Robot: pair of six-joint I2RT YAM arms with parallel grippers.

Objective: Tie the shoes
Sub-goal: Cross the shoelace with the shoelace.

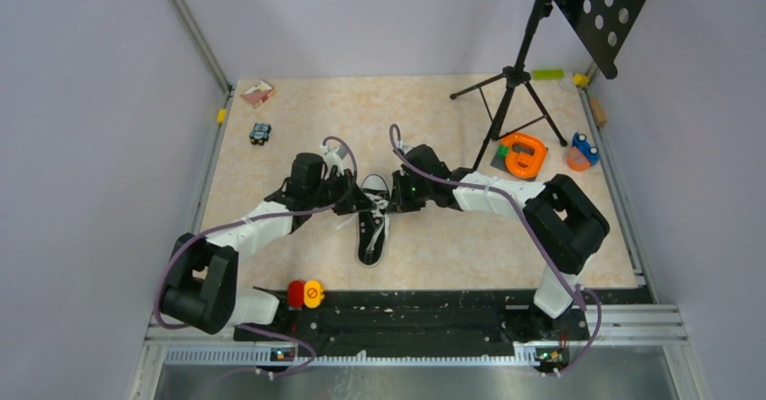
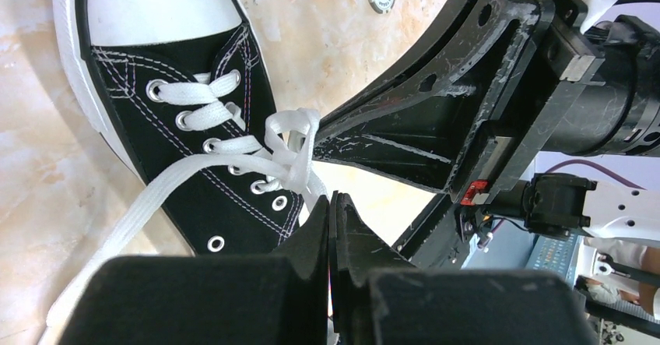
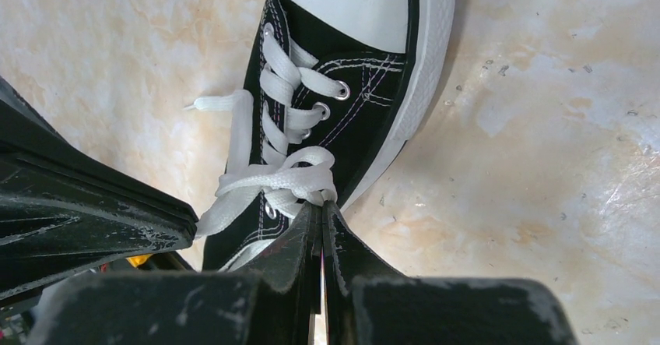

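The black canvas shoe [image 1: 372,233] lies in the middle of the table, its white toe cap away from the arm bases. Its white laces [image 2: 289,149] are crossed in a knot over the upper eyelets, and a long loose end [image 2: 148,205] trails off onto the table. My left gripper [image 2: 333,198] is shut at the shoe's left side, with a strand of lace running into its tips. From the right, my right gripper [image 3: 322,205] is shut on the bunched lace [image 3: 300,175] at the knot. Both grippers [image 1: 354,197] [image 1: 397,194] meet over the knot.
A black tripod stand [image 1: 511,84] rises at the back right, beside an orange ring-shaped object [image 1: 524,154] and a blue-orange toy [image 1: 583,151]. A small toy car [image 1: 260,134] and a pink box [image 1: 258,93] sit back left. Red and yellow buttons [image 1: 305,293] are at the near edge.
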